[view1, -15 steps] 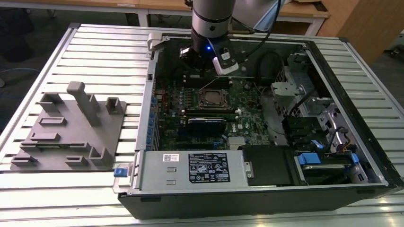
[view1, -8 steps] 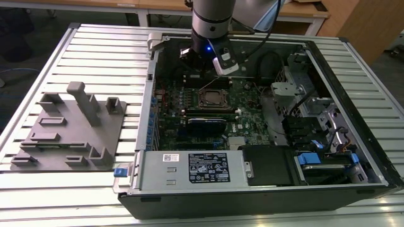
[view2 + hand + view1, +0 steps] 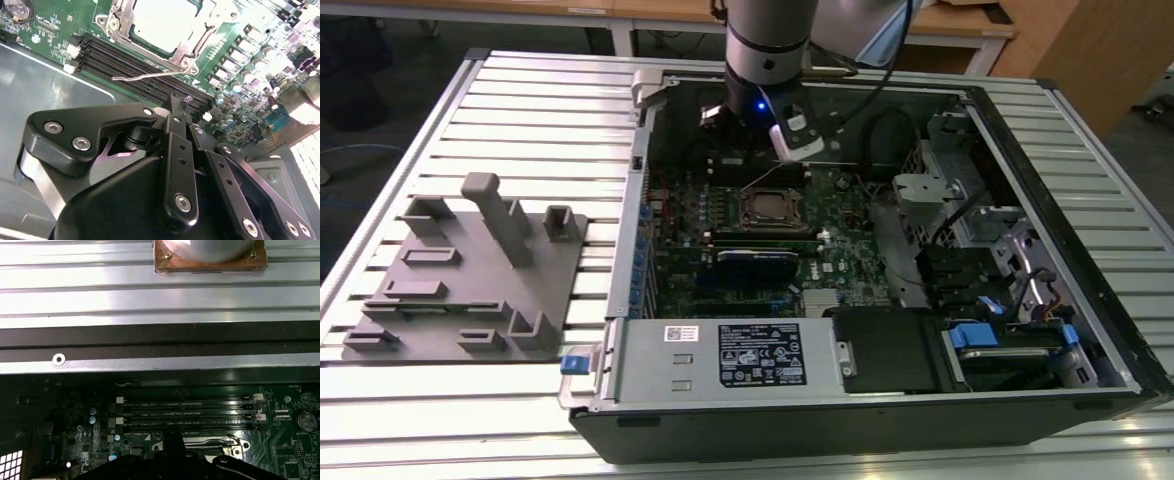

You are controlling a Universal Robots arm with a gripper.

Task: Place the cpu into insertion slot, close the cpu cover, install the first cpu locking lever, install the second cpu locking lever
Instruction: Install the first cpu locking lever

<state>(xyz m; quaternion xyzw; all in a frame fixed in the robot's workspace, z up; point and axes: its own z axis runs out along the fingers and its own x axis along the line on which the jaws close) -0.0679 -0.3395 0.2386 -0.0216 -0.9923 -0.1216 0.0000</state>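
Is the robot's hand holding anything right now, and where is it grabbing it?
Nothing. The end effector has its tips pinched together with nothing between them, over the memory slots and apart from the thin locking lever.

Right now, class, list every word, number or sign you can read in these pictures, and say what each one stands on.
None can be read with certainty.
White label on the grey metal box, exterior view: print too small.
White lettering on the motherboard, second wrist view: blurred.
Lettering along the memory slots, first wrist view: too small.
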